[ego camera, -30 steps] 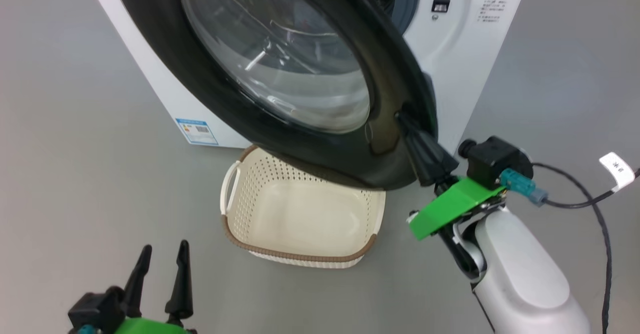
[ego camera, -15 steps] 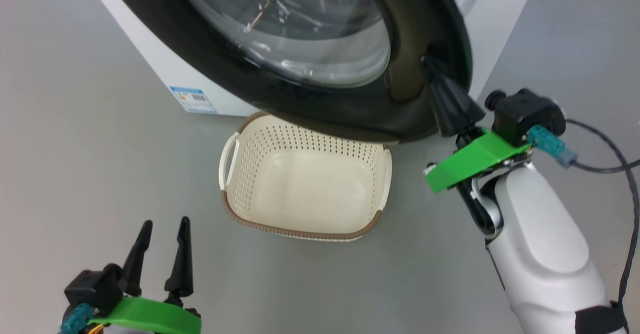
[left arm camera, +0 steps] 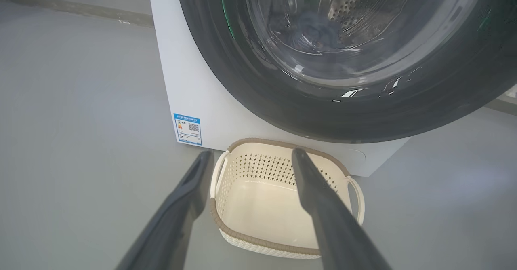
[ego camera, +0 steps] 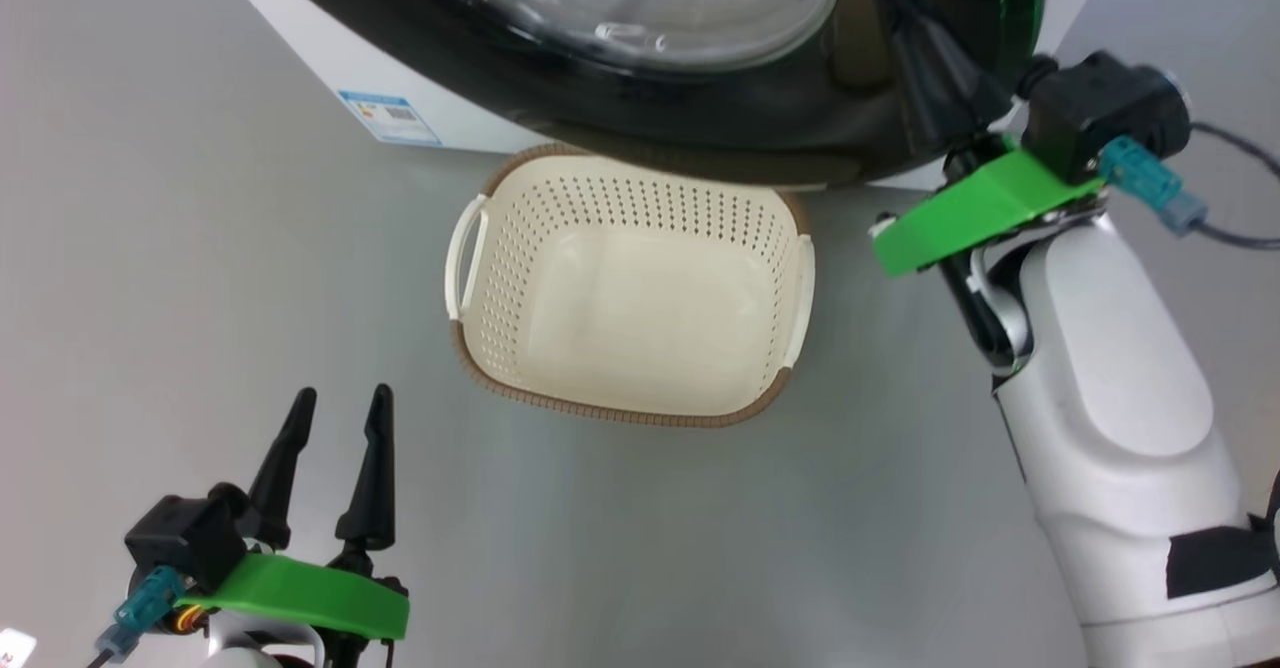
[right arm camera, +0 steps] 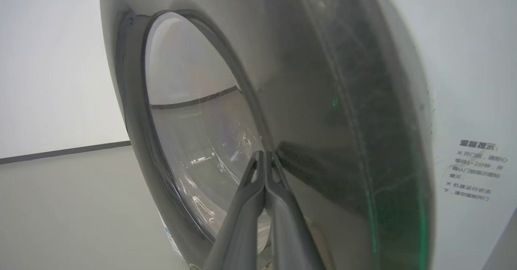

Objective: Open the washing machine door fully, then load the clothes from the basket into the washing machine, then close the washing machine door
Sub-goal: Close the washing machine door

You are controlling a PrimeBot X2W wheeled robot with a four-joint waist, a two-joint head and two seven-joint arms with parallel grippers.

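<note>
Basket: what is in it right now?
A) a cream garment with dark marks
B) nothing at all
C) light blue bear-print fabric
B: the basket shows a bare cream floor in the head and left wrist views, with nothing lying in it.

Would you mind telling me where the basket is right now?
In the head view's centre, the basket sits on the floor just below the washing machine door.

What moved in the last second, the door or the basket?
The washing machine door: the shut right gripper, tips against its black rim, has pushed it closer to the washing machine. Nothing was grabbed or dropped. The empty basket stayed put, and the left gripper stayed open.
</note>
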